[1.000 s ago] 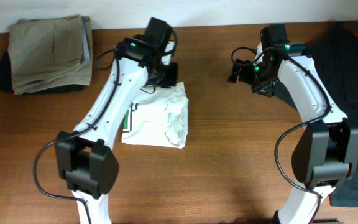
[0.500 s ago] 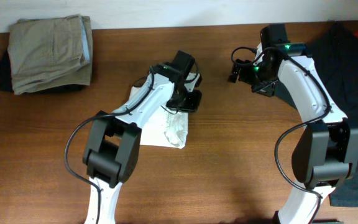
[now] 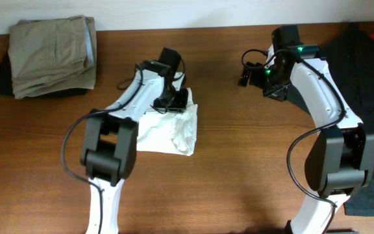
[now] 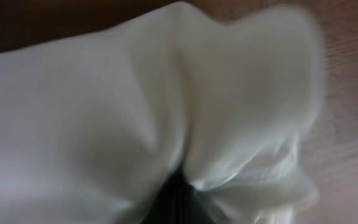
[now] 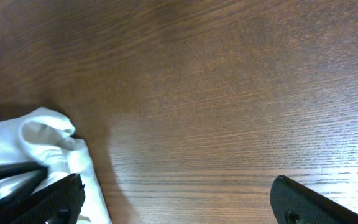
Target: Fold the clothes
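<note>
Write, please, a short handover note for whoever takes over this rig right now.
Left claw: appears shut on the far edge of the white T-shirt; the wrist view shows cloth bunched around it.
Right claw: open, empty, over bare table to the right of the shirt.
Things: the T-shirt lies mid-table as a crumpled, roughly rectangular bundle. Khaki trousers lie folded at the far left, dark garment at the far right.
Done: the shirt looks partly folded but untidy.
Left: lay the gripped edge down, flatten it, release.
</note>
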Robot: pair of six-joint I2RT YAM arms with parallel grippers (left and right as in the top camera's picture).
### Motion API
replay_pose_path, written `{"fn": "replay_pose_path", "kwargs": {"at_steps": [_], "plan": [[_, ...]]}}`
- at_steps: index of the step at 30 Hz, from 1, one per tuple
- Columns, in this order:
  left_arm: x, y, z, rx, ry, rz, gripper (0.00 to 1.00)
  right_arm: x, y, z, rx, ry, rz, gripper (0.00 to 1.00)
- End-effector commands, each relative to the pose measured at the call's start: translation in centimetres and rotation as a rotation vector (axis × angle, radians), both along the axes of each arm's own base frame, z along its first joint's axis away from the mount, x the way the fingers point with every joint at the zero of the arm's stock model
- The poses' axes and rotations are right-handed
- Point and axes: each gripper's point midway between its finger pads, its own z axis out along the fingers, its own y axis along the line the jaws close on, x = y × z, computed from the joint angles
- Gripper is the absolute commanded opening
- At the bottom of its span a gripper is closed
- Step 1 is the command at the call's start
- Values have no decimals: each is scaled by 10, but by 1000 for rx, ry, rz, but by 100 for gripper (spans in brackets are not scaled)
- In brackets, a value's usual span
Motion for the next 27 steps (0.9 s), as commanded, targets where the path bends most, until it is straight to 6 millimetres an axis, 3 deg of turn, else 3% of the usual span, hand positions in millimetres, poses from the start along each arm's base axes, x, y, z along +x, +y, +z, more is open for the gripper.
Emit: {"fn": "replay_pose_path", "kwargs": {"at_steps": [1,4,7,8,9,10,12,13,16,19,20,21,24,27], "plan": [[-19,-24,-25,-53,91,-32,0,-1,1,1,-8,-2,2,99],[-3,-28,8,-75,14,-34,0,-1,1,1,-8,-2,2,99],[12,-33,94,-141,-155,-38,0,-1,1,1,-8,-2,2,99],[14,-28,114,-132,-205,-30,2,-1,1,1,-8,-2,2,99],[16,-19,132,-103,-256,-14,10,-1,1,1,-8,-2,2,99],[19,4,159,-29,-332,25,44,-1,1,1,-8,-2,2,99],[18,33,178,44,-374,77,82,-1,1,1,-8,-2,2,99],[19,55,177,84,-361,115,99,-1,1,1,-8,-2,2,99],[9,127,152,159,-217,160,99,-1,1,1,-8,-1,2,99],[-5,162,111,62,-60,173,99,-1,1,1,-8,-1,2,99],[-11,167,100,35,-27,159,99,-1,1,1,-8,-1,2,99],[-20,162,83,-101,13,79,99,-1,1,1,-8,-1,2,99],[-30,140,60,-396,3,28,99,-1,1,1,-7,-1,2,99],[-38,120,36,-492,-15,11,99,-1,1,1,-7,-1,2,98]]}}
